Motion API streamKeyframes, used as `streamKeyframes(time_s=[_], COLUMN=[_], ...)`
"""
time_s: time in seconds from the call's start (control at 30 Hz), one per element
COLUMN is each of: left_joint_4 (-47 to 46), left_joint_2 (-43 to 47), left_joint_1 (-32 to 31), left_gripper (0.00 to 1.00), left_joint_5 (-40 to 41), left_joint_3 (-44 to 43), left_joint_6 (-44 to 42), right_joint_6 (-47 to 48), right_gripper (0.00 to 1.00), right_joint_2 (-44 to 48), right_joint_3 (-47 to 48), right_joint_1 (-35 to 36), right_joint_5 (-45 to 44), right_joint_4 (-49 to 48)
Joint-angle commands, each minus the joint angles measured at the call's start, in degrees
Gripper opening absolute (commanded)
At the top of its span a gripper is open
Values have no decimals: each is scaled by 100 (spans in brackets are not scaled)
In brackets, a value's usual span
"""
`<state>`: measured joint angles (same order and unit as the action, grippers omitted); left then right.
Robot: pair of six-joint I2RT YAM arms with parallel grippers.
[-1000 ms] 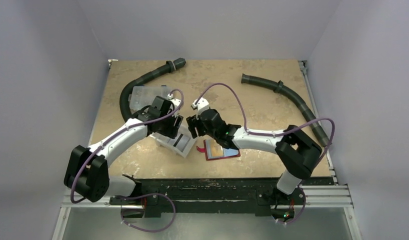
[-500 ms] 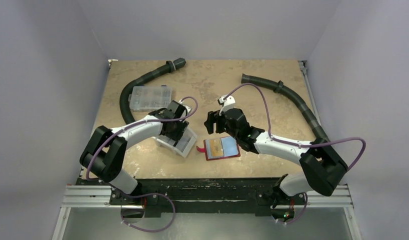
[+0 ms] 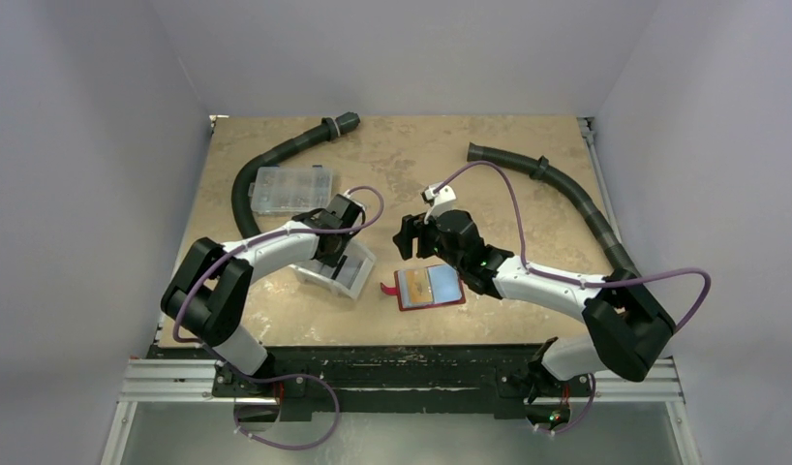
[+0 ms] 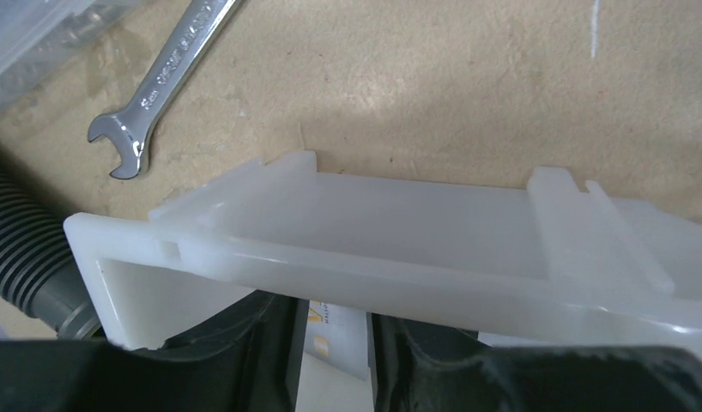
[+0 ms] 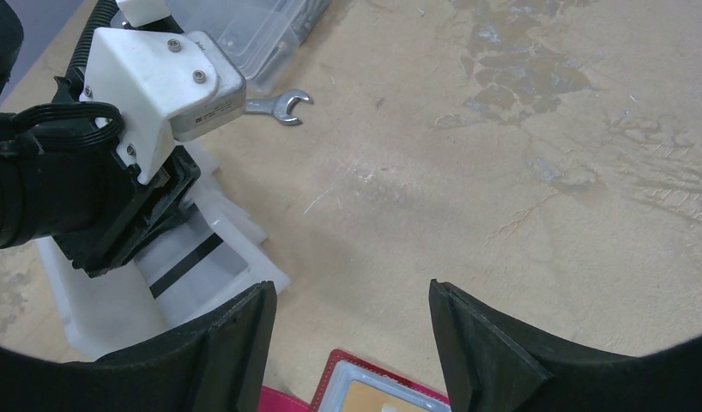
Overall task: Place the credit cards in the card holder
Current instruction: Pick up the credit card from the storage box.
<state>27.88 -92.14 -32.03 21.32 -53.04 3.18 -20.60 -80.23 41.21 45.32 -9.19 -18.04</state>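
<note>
The card holder (image 3: 429, 288) lies open near the table's front, red with a snap tab at its left. A light blue and a yellowish credit card (image 3: 442, 283) rest on it. In the right wrist view its far corner (image 5: 373, 390) shows just below my right gripper (image 5: 349, 292), which hovers open with nothing between its fingers. My left gripper (image 3: 332, 250) reaches down into the white bin (image 3: 346, 279). Its jaws stand narrow, with a gap between them through which a greyish credit card (image 4: 339, 339) shows face-on. Another card with a black stripe (image 5: 189, 264) lies in the bin.
A clear compartment box (image 3: 290, 187) stands at the back left beside a black ribbed hose (image 3: 276, 158). A second hose (image 3: 557, 186) curves along the right. A small wrench (image 4: 163, 77) lies on the table just beyond the bin.
A second ago both grippers were close together beside the bin. The right one has pulled back to the right, uncovering the card holder. The left one has settled into the bin.
</note>
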Motion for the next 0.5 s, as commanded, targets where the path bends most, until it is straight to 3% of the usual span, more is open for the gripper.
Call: streamKeyframes(time_s=[0.0,0.23,0.47], left_joint_4=[-31,122,261], left_joint_2=[182,292,200], left_joint_1=[-5,-5,3], left_gripper=[31,24,24], left_joint_5=[564,994,1259], left_joint_3=[-154,-269,-253], left_joint_6=[-101,-101,-21], right_joint_6=[-74,-76,-80], right_gripper=[73,72,71], right_joint_2=[130,127,130], right_joint_3=[3,1,-1], right_joint_1=[4,5,4], right_joint_5=[118,201,226], right_joint_4=[-244,-261,-274])
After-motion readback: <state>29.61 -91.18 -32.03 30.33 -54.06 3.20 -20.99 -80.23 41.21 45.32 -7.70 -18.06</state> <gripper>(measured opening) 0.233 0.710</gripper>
